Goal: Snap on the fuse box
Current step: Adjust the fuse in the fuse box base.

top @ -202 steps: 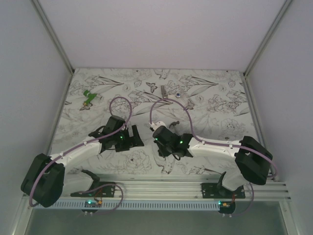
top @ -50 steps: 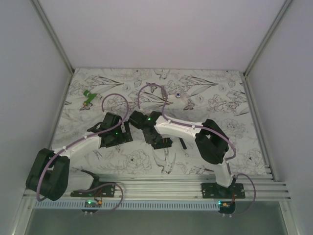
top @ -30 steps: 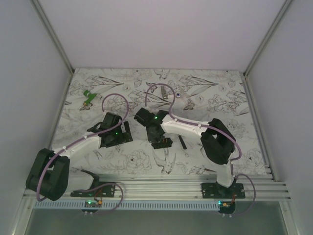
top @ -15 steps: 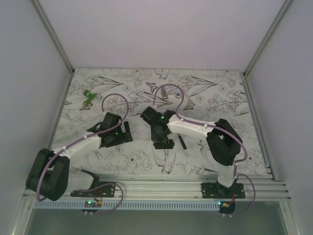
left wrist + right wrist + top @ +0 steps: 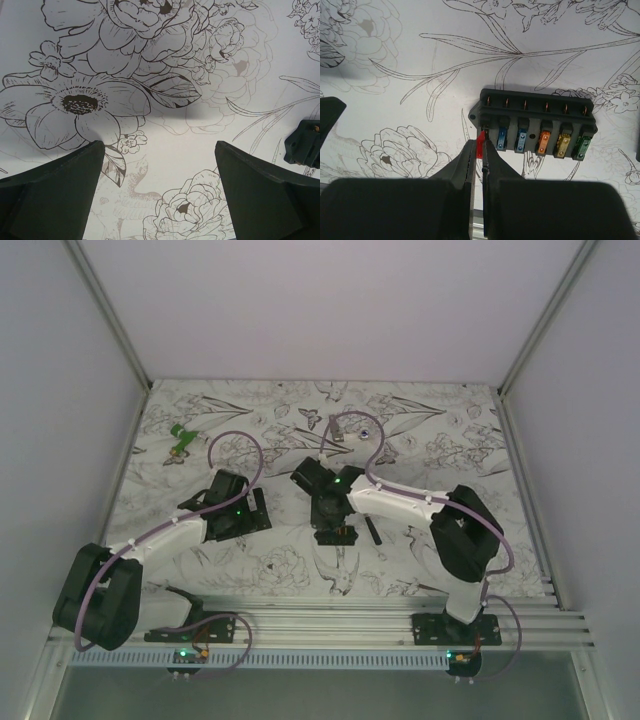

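Bench under white floral line-print cover (image 5: 450, 470). Small green plastic piece (image 5: 181, 437) far left. Small grey oblong metal piece (image 5: 337, 429) far centre. Slim black-handled tool (image 5: 372, 530) mid-bench.

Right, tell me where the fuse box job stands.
Done: five fuses sit in the fuse box: two blue, one orange, one yellow, one green. In hand: the right gripper pinches a red fuse at the leftmost slot; whether it is seated, I cannot tell. Left: probably pressing it home and letting go. The left gripper is open and holds nothing.
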`<state>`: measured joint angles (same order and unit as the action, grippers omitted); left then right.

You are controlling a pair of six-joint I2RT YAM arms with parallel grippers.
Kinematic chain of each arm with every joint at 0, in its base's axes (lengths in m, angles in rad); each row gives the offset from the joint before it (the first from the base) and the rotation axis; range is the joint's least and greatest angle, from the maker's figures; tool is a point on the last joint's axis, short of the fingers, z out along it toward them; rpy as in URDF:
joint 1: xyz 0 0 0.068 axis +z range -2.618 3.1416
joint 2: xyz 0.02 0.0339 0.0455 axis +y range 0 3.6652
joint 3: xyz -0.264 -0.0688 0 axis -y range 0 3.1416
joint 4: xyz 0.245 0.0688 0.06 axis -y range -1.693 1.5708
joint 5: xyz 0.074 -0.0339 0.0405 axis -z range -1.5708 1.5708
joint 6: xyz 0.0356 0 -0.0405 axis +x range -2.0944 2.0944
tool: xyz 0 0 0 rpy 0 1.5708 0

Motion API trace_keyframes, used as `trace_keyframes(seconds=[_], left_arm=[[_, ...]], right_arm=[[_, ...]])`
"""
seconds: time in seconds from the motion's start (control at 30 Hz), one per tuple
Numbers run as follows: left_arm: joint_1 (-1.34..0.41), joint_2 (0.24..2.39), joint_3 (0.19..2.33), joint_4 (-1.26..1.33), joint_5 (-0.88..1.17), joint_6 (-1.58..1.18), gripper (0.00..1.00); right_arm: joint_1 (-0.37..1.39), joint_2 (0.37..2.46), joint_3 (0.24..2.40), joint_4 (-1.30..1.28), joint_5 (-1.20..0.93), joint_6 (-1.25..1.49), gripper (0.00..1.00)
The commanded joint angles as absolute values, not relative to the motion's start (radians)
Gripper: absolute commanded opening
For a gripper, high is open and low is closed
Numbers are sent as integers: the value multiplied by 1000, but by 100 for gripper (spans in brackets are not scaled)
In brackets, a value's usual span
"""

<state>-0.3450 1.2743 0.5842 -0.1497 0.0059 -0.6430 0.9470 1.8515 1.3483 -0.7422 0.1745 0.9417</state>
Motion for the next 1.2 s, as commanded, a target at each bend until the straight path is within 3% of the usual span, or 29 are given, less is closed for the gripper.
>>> trace_keyframes(seconds=[0.0, 1.17], left_arm=[[-339, 1301, 548, -182, 25, -656, 100], [-339, 1296, 545, -181, 29, -656, 100]], right_arm=[[942, 1812, 1349, -728, 202, 984, 0], [942, 1809, 1301, -679, 210, 1024, 0]])
